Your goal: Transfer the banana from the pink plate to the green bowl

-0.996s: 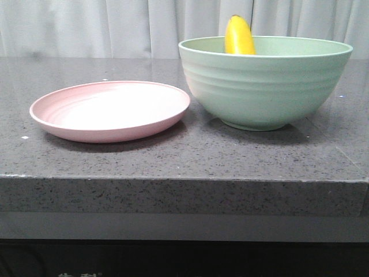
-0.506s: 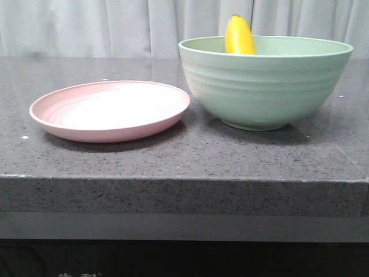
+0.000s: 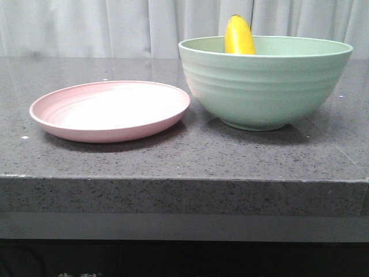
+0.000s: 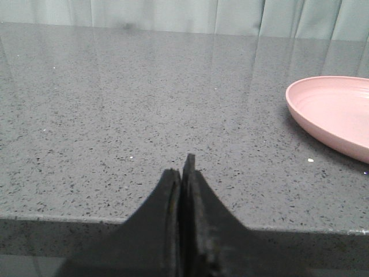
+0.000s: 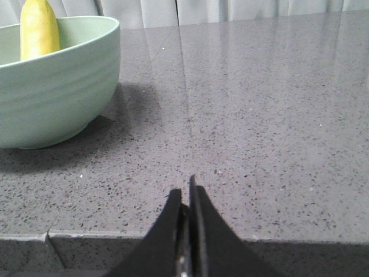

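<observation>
Upright inside the green bowl (image 3: pixel 265 83), the banana (image 3: pixel 239 36) leans against the far wall, its yellow tip poking above the rim. That bowl sits on the grey speckled bench (image 3: pixel 184 156) toward its right side, with the pink plate (image 3: pixel 109 109) just beside it to the left, bare of food. Both sets of fingers are low at the bench's front edge, well apart from the banana. Left fingers (image 4: pixel 181 179) are pressed together, holding nothing, near the plate's outer side. Right fingers (image 5: pixel 185 196) are likewise closed and empty, out beyond the bowl's right side.
</observation>
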### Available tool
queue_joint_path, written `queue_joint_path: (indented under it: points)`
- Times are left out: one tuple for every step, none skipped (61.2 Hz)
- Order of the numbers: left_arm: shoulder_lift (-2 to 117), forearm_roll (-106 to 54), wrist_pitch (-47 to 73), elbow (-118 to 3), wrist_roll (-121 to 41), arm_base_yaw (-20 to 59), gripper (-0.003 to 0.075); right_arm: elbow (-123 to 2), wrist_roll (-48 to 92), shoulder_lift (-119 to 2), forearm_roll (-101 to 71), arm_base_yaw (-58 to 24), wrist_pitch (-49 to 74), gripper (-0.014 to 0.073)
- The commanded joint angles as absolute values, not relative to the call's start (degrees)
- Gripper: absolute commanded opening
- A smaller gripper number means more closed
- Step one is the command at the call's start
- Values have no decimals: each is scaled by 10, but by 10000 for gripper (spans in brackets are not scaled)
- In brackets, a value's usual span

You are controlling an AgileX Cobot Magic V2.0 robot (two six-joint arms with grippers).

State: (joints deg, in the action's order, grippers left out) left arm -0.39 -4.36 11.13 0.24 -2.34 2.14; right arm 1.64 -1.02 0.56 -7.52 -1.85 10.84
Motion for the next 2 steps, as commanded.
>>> queue_joint_path:
  points:
    - [-17,-45,62,4,-19,20,-18,14,-9,19,-71,-15,64,-59]
    - [-17,-45,62,4,-19,20,-18,14,-9,19,-71,-15,64,-59]
